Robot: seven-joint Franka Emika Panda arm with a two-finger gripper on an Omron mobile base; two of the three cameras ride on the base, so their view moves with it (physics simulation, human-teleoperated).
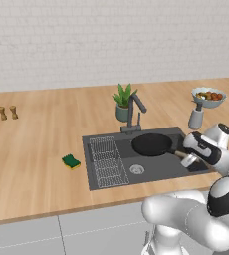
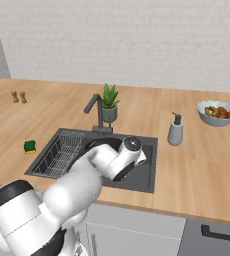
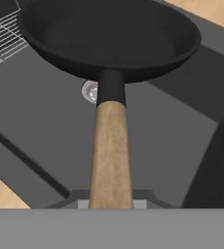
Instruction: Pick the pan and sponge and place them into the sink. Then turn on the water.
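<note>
Left base view: The pan (image 1: 152, 144) is over the rear right part of the sink (image 1: 102, 180), below the faucet (image 1: 134, 113). Its handle points right toward the gripper (image 1: 187, 158). The sponge (image 1: 70, 161) lies on the counter (image 1: 32, 149), just off the sink's left edge. The rack (image 1: 107, 162) occupies the left part of the basin and the drain (image 1: 137, 169) is near the middle. No water runs from the faucet. A plant (image 1: 123, 101), a soap bottle (image 1: 196, 116) and a bowl (image 1: 208, 96) stand behind the sink and to its right. Two shakers (image 1: 7, 112) stand near the counter's far left.

Right base view: The arm covers most of the basin. Only a dark rim of the pan (image 2: 103, 143) shows beside the wrist. The sponge (image 2: 30, 146) is on the counter, left of the sink.

Hand view: The handle (image 3: 111, 151) has a wooden grip and runs from the pan (image 3: 109, 36) down to the gripper at the bottom edge. The fingertips show there, closed against both sides of the handle. The gripper holds the handle. The pan appears to hang above the sink floor, with the drain (image 3: 89, 91) visible under it.

Progress: The pan is inside the sink outline, but it is not yet released. The sponge transfer and the water remain.
</note>
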